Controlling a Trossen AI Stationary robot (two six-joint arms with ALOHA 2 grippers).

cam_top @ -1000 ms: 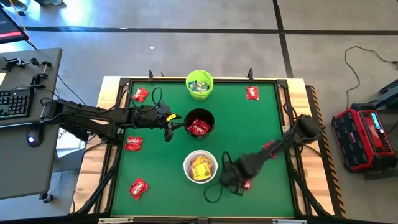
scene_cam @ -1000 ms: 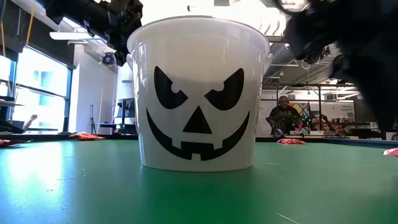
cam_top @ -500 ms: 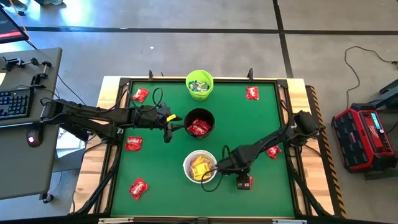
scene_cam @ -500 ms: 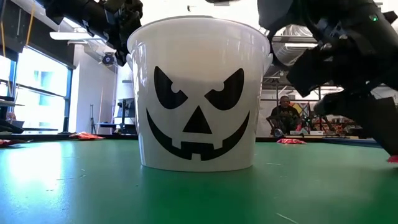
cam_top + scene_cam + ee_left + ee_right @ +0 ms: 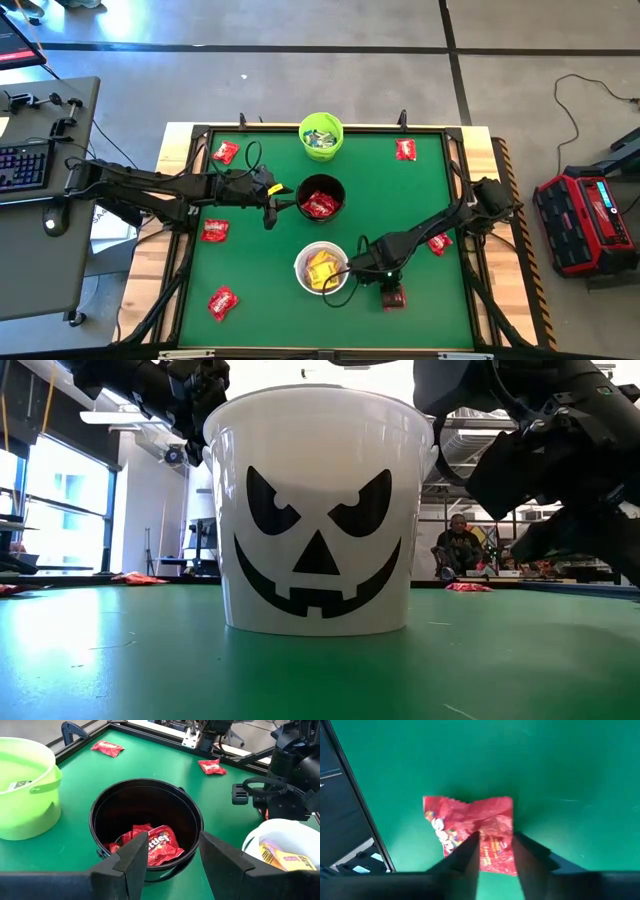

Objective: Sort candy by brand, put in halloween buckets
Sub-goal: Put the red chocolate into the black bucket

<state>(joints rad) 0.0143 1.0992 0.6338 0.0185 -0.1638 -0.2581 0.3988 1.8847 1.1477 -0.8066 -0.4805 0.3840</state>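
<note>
Seen from above, at four o'clock of the white bucket (image 5: 321, 268), the right gripper (image 5: 392, 296) is down over a red candy packet (image 5: 396, 295) on the green table (image 5: 260, 300), so a pick is in hand; the left gripper (image 5: 281, 199), fingers apart and empty, hangs at nine o'clock of the black bucket (image 5: 321, 197). In the right wrist view the fingers straddle the packet's (image 5: 470, 832) near end, not visibly clamped, its long axis running roughly ten to four; next it likely needs a firm pinch, a lift, and a carry to the black bucket with the other reds.

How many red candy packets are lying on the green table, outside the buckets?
6: far left corner, far right, left edge, near left, right edge, and one under the right gripper. More may be hidden under the arms.
</note>
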